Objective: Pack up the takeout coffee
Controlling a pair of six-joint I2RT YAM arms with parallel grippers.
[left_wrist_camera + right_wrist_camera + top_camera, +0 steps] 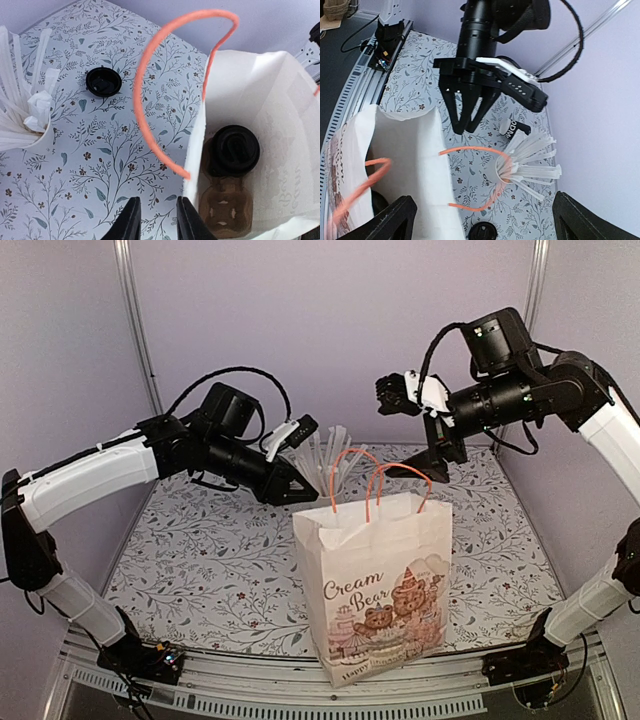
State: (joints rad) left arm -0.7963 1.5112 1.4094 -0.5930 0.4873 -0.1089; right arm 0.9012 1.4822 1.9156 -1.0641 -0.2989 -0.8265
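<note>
The takeout coffee (234,149), a cup under a round black lid, stands inside the white paper bag (280,100) in a brown cardboard carrier (225,205). My left gripper (157,220) hangs over the floral table just outside the bag's left wall, and its jaws stand a little apart with nothing between them. From above, the left gripper (300,488) is behind the bag (375,580), near its orange handles (350,475). My right gripper (415,430) is raised behind the bag, wide open and empty. In the right wrist view the left gripper hangs beside the bag (410,160).
A loose black lid (103,81) lies on the table behind the bag. A white cup of wrapped sticks (25,120) stands at the back, near the middle of the table, close to my left arm. A dark cup with white lettering (512,131) sits behind the sticks.
</note>
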